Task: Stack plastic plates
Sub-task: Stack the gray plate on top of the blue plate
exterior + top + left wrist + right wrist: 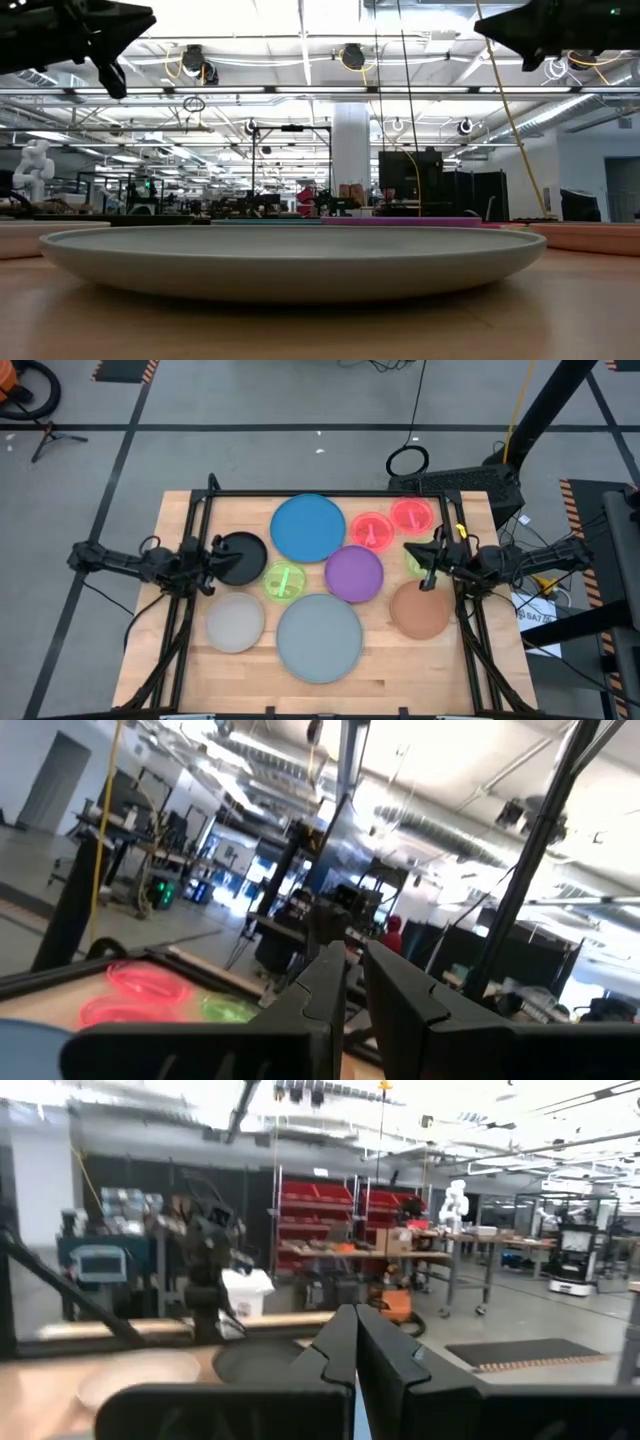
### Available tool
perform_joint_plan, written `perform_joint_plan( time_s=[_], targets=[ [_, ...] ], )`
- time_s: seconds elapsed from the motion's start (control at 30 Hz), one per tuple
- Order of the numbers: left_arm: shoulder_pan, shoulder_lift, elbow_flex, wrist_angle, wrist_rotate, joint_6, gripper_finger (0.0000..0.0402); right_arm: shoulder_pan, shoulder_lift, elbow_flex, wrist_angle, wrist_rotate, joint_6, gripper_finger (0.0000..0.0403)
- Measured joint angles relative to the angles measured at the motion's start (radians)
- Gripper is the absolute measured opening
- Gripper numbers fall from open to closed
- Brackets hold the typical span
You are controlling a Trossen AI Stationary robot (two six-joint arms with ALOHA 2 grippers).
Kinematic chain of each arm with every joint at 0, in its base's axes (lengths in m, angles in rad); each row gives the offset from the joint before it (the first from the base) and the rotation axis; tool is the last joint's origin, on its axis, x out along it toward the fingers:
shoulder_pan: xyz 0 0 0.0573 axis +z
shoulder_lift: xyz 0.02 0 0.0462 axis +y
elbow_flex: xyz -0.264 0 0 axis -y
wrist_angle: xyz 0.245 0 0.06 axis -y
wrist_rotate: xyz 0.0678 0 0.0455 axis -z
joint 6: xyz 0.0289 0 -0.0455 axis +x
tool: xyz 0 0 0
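Ten plates lie flat on the wooden table. There are a large blue one (308,527) and a large grey one (319,637) (290,255). The medium ones are purple (354,574), brown (420,610), black (240,557) and pale grey (235,622). Two small pink-red plates (372,531) (411,515) (140,985) and a small green one (285,582) lie among them. A second green plate (414,563) is partly hidden under my right gripper (428,567) (355,1345), which is raised and shut. My left gripper (213,560) (355,985) hovers at the black plate's left edge, its fingers a narrow slit apart.
A black frame (330,493) runs along the table's far edge and down both sides. Bare wood (180,530) shows at the far left corner and along the near edge. Beyond the table are cables, floor tape and workshop benches.
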Motion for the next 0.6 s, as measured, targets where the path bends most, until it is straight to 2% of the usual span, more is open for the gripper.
perform_joint_plan(
  time_s=[0.3, 0.6],
  targets=[
    [0.0, 0.296, 0.179, -0.052, -0.009, -0.012, 0.0047, 0.0, 0.013, 0.008, -0.013, 0.015, -0.025, 0.0],
    [0.0, 0.666, 0.443, -0.345, -0.011, -0.038, 0.0047, 0.0, 0.013, 0.009, -0.045, 0.015, -0.026, 0.0]
  ],
)
